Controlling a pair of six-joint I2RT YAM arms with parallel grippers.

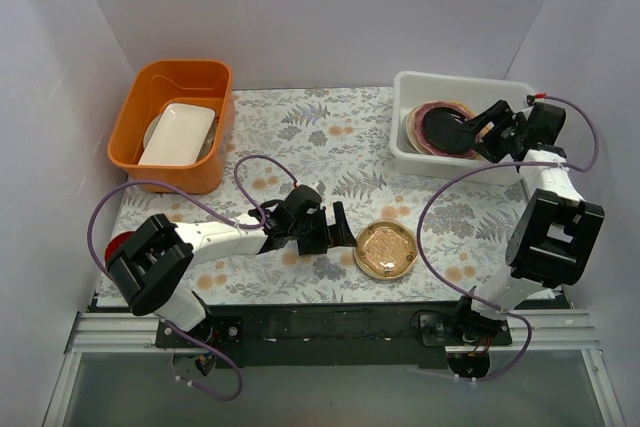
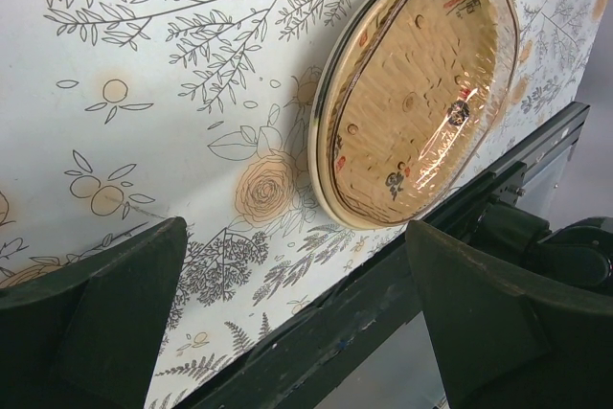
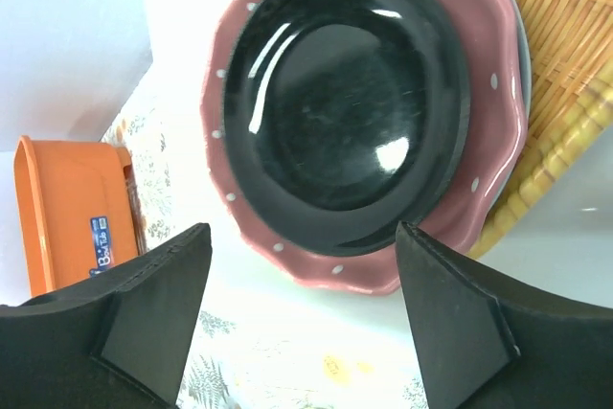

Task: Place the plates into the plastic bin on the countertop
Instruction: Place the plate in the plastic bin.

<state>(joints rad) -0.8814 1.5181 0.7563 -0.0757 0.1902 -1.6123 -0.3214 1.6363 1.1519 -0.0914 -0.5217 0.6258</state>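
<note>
**Entry: plates to plastic bin.**

- **Step in hand:** deposit at the bin.
- **Right claw** (image 1: pixel 480 132): upper right of the overhead view, over the plastic bin (image 1: pixel 455 79). Its jaws are spread with nothing between them.
- **Black plate** (image 3: pixel 350 102): lies on the pink dotted plate (image 3: pixel 503 131) inside the bin, free of the claw.
- **Outstanding:** one gold-faced plate (image 1: pixel 385 250), lower centre, flat on the worktop (image 1: pixel 320 137) (near its front edge).
- **Left claw** (image 1: pixel 335 230): spread and empty, just beside that plate.
- **Next move, by judgement:** a low pinch on that plate's rim, then a carry across to the bin.

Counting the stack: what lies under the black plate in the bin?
A pink dotted plate, directly under the black plate in the bin. Anything lower is mostly covered.
</note>
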